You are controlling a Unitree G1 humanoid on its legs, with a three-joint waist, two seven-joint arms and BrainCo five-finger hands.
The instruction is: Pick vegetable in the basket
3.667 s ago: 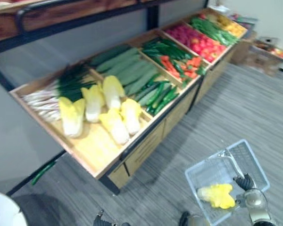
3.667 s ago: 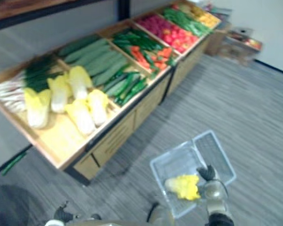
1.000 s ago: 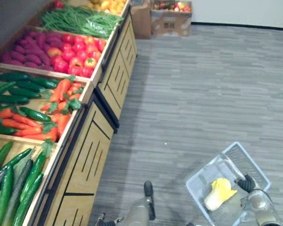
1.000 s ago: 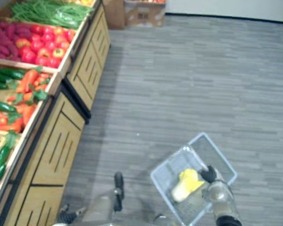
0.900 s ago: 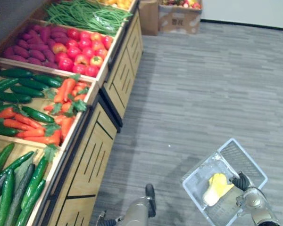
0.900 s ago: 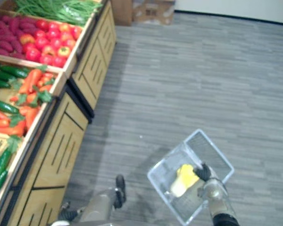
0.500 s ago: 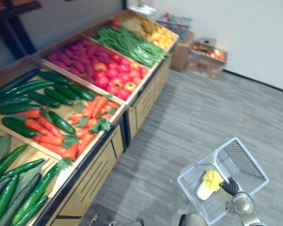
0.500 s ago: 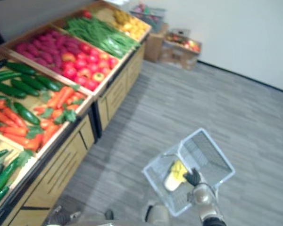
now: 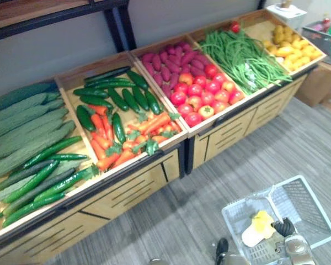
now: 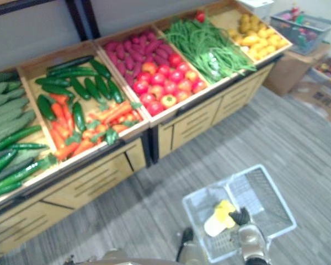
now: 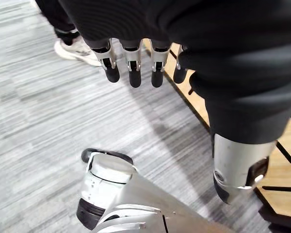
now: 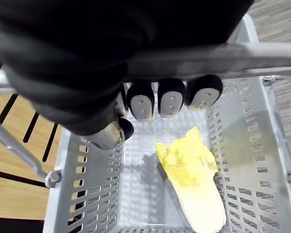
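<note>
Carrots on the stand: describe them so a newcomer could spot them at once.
On the long wooden stand, find the bin just left of the one with red tomatoes. The carrots lie in its front half, below the dark green cucumbers. They are the only orange pieces in that bin, with leafy green tops.

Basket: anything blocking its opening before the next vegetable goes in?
Only its own handle, gripped by the right hand, crosses above the basket opening. One cabbage lies on the bottom; room shows beside it.
</note>
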